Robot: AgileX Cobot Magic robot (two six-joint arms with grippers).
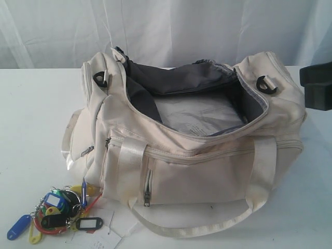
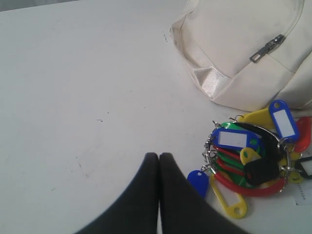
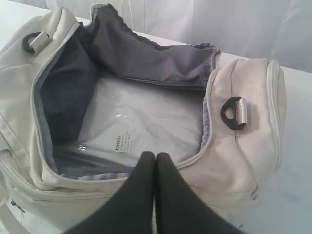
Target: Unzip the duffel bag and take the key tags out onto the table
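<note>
The cream-white duffel bag [image 1: 207,171] lies on the white table [image 1: 36,119] with its top zip undone and its dark grey lining showing. The key tags [image 1: 57,207], a bunch in blue, yellow, green, red and black, lie on the table by the bag's front left corner. In the left wrist view my left gripper [image 2: 159,157] is shut and holds nothing, just beside the key tags [image 2: 248,156] and above bare table [image 2: 87,73]. My right gripper [image 3: 155,156] is shut and empty, hovering off the right end of the bag [image 3: 243,161].
A clear plastic sheet [image 1: 199,116] with a small printed label lies inside the bag. A white paper label [image 1: 98,238] lies next to the tags. A dark part of the right arm [image 1: 316,85] shows at the right edge. A white curtain [image 1: 166,26] hangs behind.
</note>
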